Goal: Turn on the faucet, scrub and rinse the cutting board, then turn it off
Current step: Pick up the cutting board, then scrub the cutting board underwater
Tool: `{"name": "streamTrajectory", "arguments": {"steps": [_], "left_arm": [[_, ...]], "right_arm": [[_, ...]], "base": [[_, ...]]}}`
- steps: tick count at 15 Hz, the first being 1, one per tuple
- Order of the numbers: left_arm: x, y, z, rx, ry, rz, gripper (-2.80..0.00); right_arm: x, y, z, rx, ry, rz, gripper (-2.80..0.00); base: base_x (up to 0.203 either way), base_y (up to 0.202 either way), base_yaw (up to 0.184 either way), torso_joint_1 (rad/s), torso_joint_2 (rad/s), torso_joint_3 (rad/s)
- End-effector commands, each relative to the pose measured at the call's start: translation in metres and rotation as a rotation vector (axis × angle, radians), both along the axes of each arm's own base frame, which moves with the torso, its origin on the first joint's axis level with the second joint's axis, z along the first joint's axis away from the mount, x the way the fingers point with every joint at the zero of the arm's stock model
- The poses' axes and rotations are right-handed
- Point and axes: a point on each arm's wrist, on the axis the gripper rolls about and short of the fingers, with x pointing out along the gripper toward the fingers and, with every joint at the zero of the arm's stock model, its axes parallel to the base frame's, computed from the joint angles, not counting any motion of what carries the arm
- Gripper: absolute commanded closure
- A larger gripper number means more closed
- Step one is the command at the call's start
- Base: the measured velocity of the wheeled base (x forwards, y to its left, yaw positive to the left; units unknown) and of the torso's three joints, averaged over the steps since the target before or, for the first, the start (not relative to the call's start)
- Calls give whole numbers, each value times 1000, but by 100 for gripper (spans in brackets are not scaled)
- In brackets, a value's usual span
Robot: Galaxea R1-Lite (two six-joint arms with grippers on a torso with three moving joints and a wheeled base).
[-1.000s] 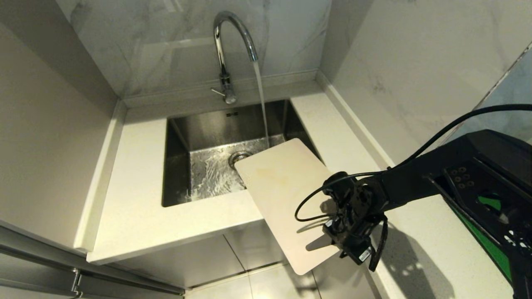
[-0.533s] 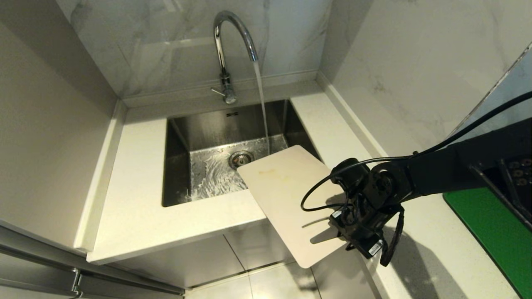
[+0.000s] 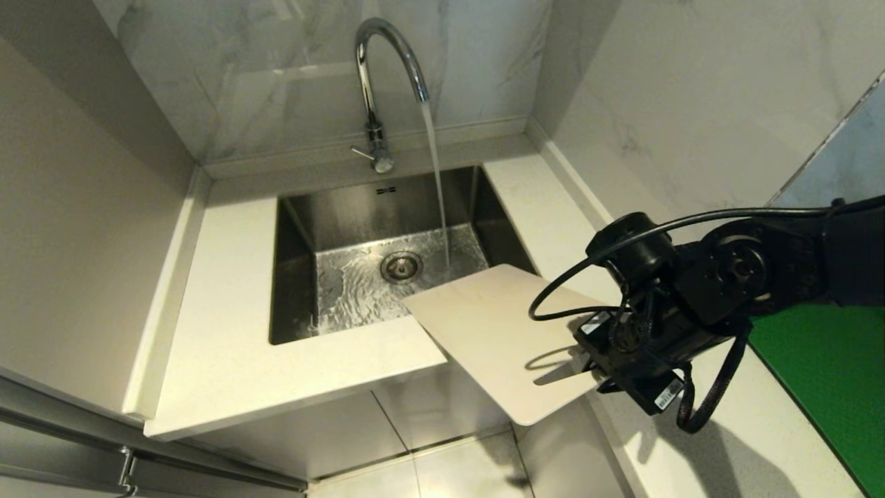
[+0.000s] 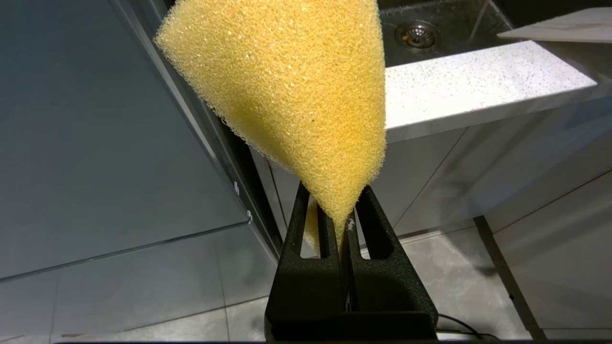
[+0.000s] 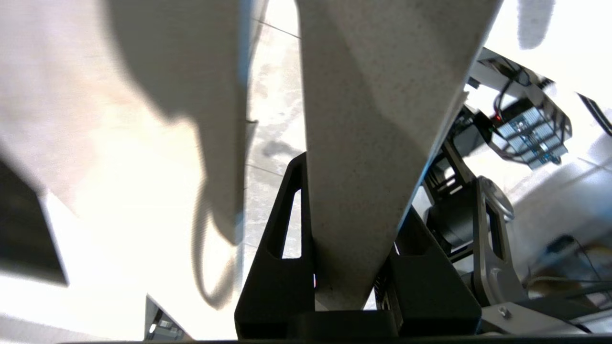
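Pulled back, right hand [image 3: 600, 360] clamps cutting board [image 3: 498, 332].

White speckled countertop [image 3: 228, 360], green mat [image 3: 830, 366]

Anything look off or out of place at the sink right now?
The faucet runs straight into the sink, missing the cutting board. The right gripper holds the board tilted off the counter corner, beside the stream. The left gripper pinches a yellow sponge, nowhere near the board.
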Motion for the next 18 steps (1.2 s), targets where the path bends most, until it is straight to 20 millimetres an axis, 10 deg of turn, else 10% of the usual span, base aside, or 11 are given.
{"name": "streamTrajectory", "arguments": {"steps": [1, 18], "left_arm": [[0, 0, 0, 0, -3, 1, 0], [0, 0, 0, 0, -3, 1, 0]], "right_arm": [[-23, -7, 28, 17, -88, 30, 0], [-63, -34, 132, -220, -669, 355, 0]], "base": [[0, 0, 0, 0, 0, 0], [0, 0, 0, 0, 0, 0]]}}
